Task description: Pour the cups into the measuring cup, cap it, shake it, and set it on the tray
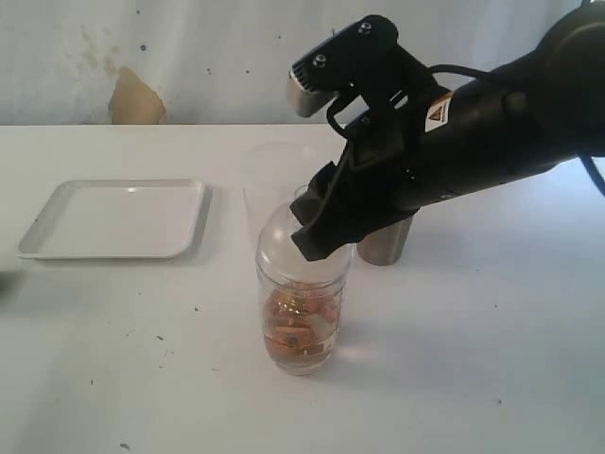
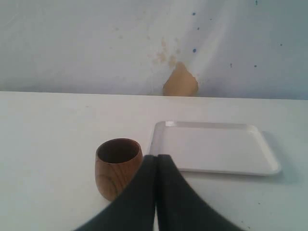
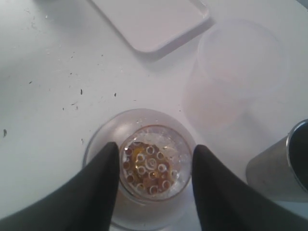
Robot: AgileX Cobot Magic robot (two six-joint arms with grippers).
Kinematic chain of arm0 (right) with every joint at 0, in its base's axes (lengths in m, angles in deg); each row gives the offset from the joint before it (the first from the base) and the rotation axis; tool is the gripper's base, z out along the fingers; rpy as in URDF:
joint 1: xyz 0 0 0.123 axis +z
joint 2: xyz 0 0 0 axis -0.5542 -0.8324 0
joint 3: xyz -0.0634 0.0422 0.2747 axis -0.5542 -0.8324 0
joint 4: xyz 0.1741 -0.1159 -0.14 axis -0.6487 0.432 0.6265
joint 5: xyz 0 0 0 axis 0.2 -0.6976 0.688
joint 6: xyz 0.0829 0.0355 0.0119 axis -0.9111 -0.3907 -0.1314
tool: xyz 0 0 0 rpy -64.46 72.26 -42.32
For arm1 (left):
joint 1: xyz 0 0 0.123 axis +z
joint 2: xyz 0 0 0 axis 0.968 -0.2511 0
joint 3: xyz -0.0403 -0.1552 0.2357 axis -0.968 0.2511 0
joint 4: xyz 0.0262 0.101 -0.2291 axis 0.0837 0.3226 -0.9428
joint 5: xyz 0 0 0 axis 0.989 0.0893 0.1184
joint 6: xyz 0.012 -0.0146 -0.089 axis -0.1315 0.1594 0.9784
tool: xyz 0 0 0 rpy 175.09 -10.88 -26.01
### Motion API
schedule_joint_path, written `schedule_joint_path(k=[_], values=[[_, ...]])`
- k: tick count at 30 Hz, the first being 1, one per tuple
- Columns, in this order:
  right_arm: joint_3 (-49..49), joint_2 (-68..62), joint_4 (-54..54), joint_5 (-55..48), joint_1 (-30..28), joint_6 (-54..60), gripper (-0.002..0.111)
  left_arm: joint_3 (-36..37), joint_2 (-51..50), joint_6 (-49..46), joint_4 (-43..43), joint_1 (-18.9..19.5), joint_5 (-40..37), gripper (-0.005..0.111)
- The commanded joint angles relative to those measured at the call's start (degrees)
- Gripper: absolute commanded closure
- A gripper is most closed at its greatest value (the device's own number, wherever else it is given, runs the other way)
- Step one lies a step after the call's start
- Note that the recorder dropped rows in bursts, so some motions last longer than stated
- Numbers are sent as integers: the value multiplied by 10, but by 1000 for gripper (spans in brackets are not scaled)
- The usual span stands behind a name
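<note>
- Right gripper (image 3: 155, 148) clasps the top of the measuring cup (image 1: 298, 322), which stands on the table (image 1: 473, 369), well apart from the tray (image 1: 113, 219).
- Left gripper (image 2: 156, 161) is closed, empty, beside the wooden cup (image 2: 115, 168).

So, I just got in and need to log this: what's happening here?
The right hand is poised over the measuring cup, straddling its top; whether it grips is unclear. The cup holds loose reddish-orange pieces. The left hand is shut and empty near the wooden cup. The tray is bare.
</note>
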Motion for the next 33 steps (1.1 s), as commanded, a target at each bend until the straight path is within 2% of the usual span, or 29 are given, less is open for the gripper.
schedule_joint_path(k=[1,13,26,33], values=[[1,-19,10,-14,-1,2,108,3,3,0,-3,0,5,106],[5,-23,48,-48,-1,3,108,3,3,0,-3,0,5,106],[3,-29,41,-58,-1,3,108,3,3,0,-3,0,5,106],[3,-55,42,-58,23,3,108,3,3,0,-3,0,5,106]])
